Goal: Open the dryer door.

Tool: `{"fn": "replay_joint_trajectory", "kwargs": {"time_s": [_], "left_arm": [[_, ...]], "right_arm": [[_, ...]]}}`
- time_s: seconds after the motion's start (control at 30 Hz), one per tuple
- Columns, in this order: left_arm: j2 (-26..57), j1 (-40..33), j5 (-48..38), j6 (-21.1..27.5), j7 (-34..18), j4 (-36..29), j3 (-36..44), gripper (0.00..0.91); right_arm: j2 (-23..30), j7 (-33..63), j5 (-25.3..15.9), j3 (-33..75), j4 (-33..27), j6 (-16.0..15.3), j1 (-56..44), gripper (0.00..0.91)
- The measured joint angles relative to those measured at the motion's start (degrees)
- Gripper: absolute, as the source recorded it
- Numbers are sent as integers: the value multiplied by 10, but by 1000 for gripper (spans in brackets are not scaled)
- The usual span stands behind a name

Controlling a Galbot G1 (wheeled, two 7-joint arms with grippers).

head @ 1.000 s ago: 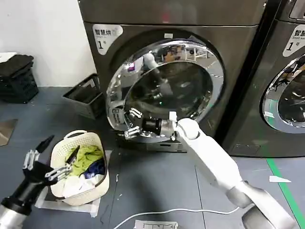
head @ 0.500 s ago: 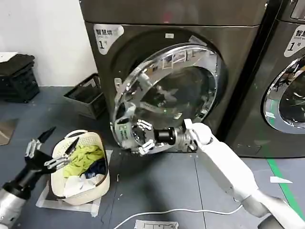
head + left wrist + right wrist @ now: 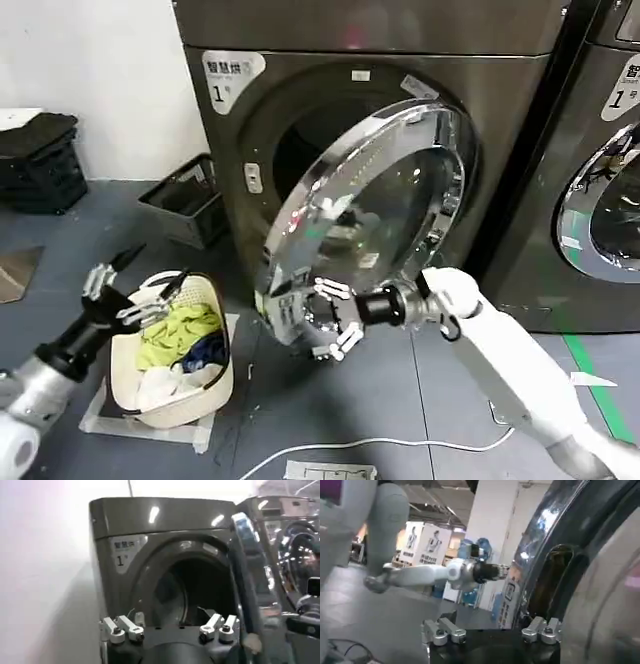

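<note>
Head view. Big dark bronze-grey front-loading dryer (image 3: 380, 150) with a white "1" sticker fills the upper centre. Its large round chrome-ringed dryer door (image 3: 365, 215) with tinted glass stands swung well out from the front, hinged on the frame's right side, dark drum opening exposed behind it at centre left. Right pincer (image 3: 325, 320) sits at the door's lower free edge, centre of frame, fingers spread wide about the chrome rim; whether they actually press on it cannot be told. Left pincer (image 3: 135, 288) hangs at lower left, fingers apart, holding nothing, over the rim of a cream plastic laundry basket (image 3: 180, 385) full of clothes on the floor.

Left wrist view. Left pincer (image 3: 170, 630) at bottom centre, fingers parted, empty. Dryer (image 3: 150, 550) beyond, door (image 3: 247, 580) seen edge-on at right of frame.

Right wrist view. Right pincer (image 3: 492, 630) at bottom centre, fingers parted, with the door's chrome rim (image 3: 555, 545) close at the right.
</note>
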Motion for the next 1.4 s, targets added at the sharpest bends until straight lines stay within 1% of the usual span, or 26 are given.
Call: {"fn": "replay_joint_trajectory", "kwargs": {"time_s": [0.17, 0.27, 0.43, 0.53, 0.67, 0.8, 1.0, 1.17, 1.27, 1.4], "left_arm": [[27, -40, -23, 1, 3, 23, 33, 907], [44, -66, -25, 1, 6, 38, 56, 907], [68, -114, -23, 0, 11, 62, 99, 907], [77, -145, -21, -4, 15, 80, 128, 907], [79, -187, -21, -9, 18, 105, 170, 907], [81, -236, -19, -19, 30, 135, 223, 907], [83, -302, 13, -43, 55, 172, 310, 907], [76, -349, 25, -53, 63, 194, 376, 907], [71, -377, 27, -57, 64, 208, 411, 907], [64, -412, 25, -60, 66, 227, 455, 907]], "right_arm": [[-36, 12, 4, 56, 28, -5, -57, 907], [-59, 14, 15, 103, 44, -10, -102, 907], [-92, 16, 26, 190, 70, -5, -191, 907], [-100, 17, 31, 249, 90, -4, -253, 907], [-97, 20, 43, 342, 125, -2, -344, 907], [-78, 29, 57, 445, 165, 14, -442, 907], [-30, 60, 56, 574, 216, 41, -570, 907], [23, 126, 54, 651, 249, 79, -645, 907], [57, 173, 51, 693, 254, 102, -682, 907], [100, 243, 37, 748, 255, 111, -719, 907]]}}
